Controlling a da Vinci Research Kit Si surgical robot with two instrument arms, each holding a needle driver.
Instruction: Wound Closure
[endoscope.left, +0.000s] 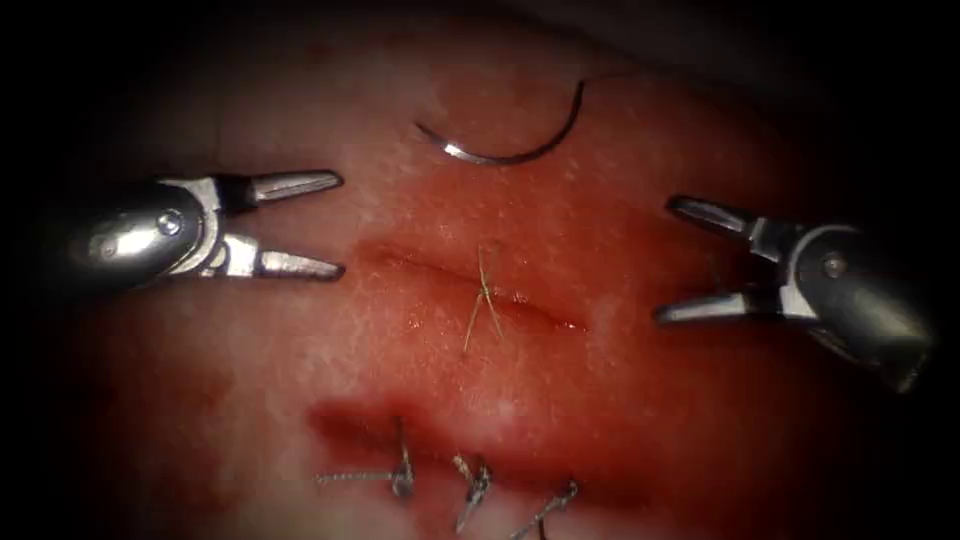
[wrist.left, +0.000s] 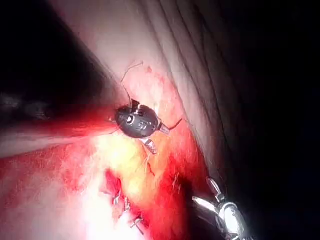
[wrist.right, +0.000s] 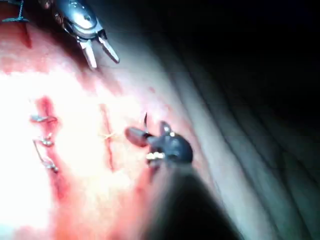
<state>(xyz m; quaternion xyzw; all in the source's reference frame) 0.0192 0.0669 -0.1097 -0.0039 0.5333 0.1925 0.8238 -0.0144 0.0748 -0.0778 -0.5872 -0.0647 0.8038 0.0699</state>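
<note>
Between the two tools, the cut (endoscope.left: 470, 290) is lying across the middle of the tissue (endoscope.left: 300, 330), carrying one knotted stitch (endoscope.left: 483, 300) with pale thread ends sticking up. On the left of the endoscope view the left tool (endoscope.left: 330, 225) is hovering with its jaws spread wide and pinching nothing; on the right the right tool (endoscope.left: 672, 262) is doing the same, jaws spread and empty, tips pointing inward toward the cut. Each one is sitting well apart from the wound, shaft coming in low from its own side, wrist roughly level.

Beyond the cut, toward the top of the endoscope view, the needle (endoscope.left: 505, 155) is lying free on the tissue — not in it, as far as I can tell, and held by neither tool — with its thread (endoscope.left: 600, 78) trailing off from the right-hand end.

It is looking light, stiff and slick — a thin curved steel wire likely to spin or skid in the jaws, so a hold on the body of the curve, away from the point and the thread end, seems soundest. Beneath it the tissue is looking soft and wet with red fluid (endoscope.left: 560, 400), likely to give under pressure. Nearer the camera, a second cut (endoscope.left: 340, 420) is carrying three stitches (endoscope.left: 475, 485).
</note>
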